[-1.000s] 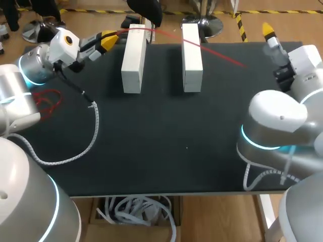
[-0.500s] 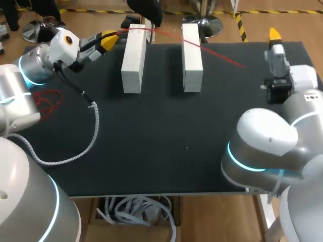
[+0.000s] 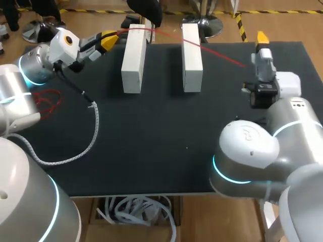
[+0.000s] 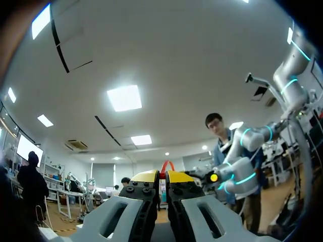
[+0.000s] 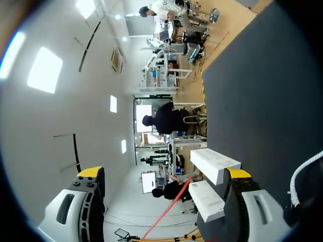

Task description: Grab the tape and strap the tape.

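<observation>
In the head view the left arm comes in at the upper left of the frame. Its left jaws, with yellow fingertips point(image 3: 107, 39) pressed together, hold one end of a thin red tape point(image 3: 202, 46). The tape runs to the right across two white rectangular blocks point(image 3: 133, 58) standing side by side on the black worktop point(image 3: 166, 131). Its free end comes down at the upper right, near the right jaws. In the left wrist view the left jaws are narrow, and a small red loop of the tape point(image 4: 167, 165) shows just ahead of the tips. In the right wrist view the right jaws stand wide and hold nothing. The red tape point(image 5: 169, 209) and the blocks point(image 5: 214, 164) lie ahead of them, apart from the fingers. I think the risk is that the free end is thin and low, so the right jaws may close beside it. If the right arm then pulls too strongly, the tape may slip from the left jaws or push the blocks over.
</observation>
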{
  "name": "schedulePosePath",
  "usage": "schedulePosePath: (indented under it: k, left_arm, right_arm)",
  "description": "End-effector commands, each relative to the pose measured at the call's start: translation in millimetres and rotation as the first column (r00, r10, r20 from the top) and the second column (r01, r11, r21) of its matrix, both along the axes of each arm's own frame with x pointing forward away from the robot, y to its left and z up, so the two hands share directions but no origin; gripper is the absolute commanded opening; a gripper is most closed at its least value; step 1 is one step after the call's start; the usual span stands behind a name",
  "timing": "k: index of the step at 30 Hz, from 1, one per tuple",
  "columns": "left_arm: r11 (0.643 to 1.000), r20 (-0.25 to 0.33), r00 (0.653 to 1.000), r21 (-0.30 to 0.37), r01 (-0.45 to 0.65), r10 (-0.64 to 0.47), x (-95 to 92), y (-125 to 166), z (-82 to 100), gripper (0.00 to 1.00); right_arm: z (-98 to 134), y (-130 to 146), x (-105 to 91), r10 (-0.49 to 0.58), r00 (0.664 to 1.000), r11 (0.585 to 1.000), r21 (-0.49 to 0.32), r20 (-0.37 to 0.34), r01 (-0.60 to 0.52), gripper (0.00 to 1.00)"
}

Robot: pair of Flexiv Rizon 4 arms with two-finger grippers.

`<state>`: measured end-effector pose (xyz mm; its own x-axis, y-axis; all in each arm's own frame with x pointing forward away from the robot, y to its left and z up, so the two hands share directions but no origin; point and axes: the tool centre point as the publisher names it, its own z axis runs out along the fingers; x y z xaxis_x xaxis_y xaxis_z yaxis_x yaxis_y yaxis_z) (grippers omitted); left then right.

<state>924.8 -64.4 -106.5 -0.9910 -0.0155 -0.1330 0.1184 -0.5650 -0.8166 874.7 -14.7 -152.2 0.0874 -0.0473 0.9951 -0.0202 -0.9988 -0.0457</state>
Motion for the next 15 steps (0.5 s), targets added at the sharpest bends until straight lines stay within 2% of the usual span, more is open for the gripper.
schedulePosePath:
  k: [1,15]
  left_arm:
    - [1.0,0.002,1.0,-0.003,0.0,0.0,-0.1,-0.1,-1.1,0.0]
    - [1.0,0.002,1.0,-0.003,0.0,0.0,-0.1,-0.1,-1.1,0.0]
  right_arm:
    - [8.6,18.1,-0.8,-0.104,0.995,0.995,0.004,-0.015,0.104,1.0]
    - [27.0,41.3,-3.1,-0.142,0.99,0.99,0.014,0.022,0.142,1.0]
